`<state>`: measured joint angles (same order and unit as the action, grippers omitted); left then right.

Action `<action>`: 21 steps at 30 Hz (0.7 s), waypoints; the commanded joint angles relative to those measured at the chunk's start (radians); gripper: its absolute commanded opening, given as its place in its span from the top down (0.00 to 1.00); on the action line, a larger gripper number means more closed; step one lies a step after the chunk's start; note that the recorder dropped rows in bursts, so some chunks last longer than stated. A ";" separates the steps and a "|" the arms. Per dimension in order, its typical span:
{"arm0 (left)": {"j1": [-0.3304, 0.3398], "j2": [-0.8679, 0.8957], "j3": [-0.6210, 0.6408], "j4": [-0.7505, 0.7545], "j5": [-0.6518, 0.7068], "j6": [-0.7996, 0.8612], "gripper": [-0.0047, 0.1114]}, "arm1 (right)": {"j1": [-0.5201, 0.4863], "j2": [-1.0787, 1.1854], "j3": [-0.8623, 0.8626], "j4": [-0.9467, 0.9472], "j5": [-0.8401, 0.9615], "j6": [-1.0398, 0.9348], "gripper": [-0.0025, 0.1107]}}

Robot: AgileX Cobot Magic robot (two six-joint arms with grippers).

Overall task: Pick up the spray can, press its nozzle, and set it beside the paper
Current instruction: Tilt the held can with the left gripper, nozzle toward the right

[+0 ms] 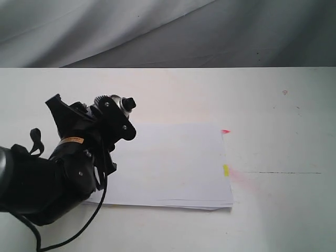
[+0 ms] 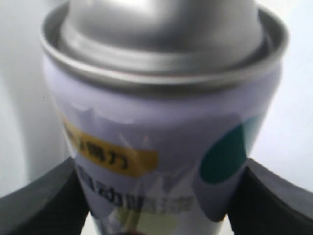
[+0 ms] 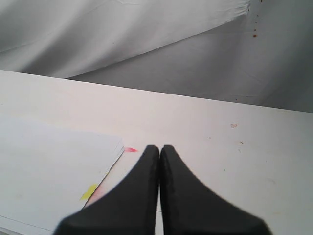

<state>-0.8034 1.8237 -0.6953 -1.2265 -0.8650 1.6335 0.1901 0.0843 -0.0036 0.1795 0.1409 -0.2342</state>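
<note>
left claw (image 1: pixel 111 119) is clamped on the spray can (image 2: pixel 161 122); black fingers (image 2: pixel 44 200) grip the label on both sides, just under the shoulder rim; solid hold as far as I can judge

can sits at the paper's (image 1: pixel 168 165) far left corner in the exterior view; only its silver top and the nozzle (image 1: pixel 129 103) show past the claw; base is hidden, so can't tell whether it is lifted or resting; long axis looks nearly level, nozzle end pointing right and bare, nothing touching it

key relation: the nozzle lies left of the right claw (image 3: pixel 160 147), across the whole sheet; right claw is fully closed, tips together, holding nothing; it hangs over the table (image 1: pixel 278 131) on the tabbed side of the paper, near the red tab (image 3: pixel 129 149) and yellow tab (image 3: pixel 89 192), and out of the exterior frame

my read: pressing falls to the right arm, closed tips as a pusher, coming in from the right along the can's axis; small button, so an off-centre push could tip the can in the grip

path over the paper is flat, nothing in the way; only clutter near the nozzle is the left claw's own body and cable
</note>
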 commanded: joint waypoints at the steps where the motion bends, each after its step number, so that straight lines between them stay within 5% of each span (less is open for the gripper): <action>1: -0.004 -0.004 -0.044 -0.034 -0.031 0.079 0.96 | -0.001 0.001 0.004 -0.006 -0.005 0.003 0.98; 21: -0.004 -0.004 -0.044 -0.084 0.035 0.186 0.96 | -0.001 0.001 0.004 -0.013 -0.005 0.003 0.98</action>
<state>-0.8034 1.8237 -0.7277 -1.3356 -0.8135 1.8129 0.1901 0.0843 -0.0036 0.1795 0.1409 -0.2342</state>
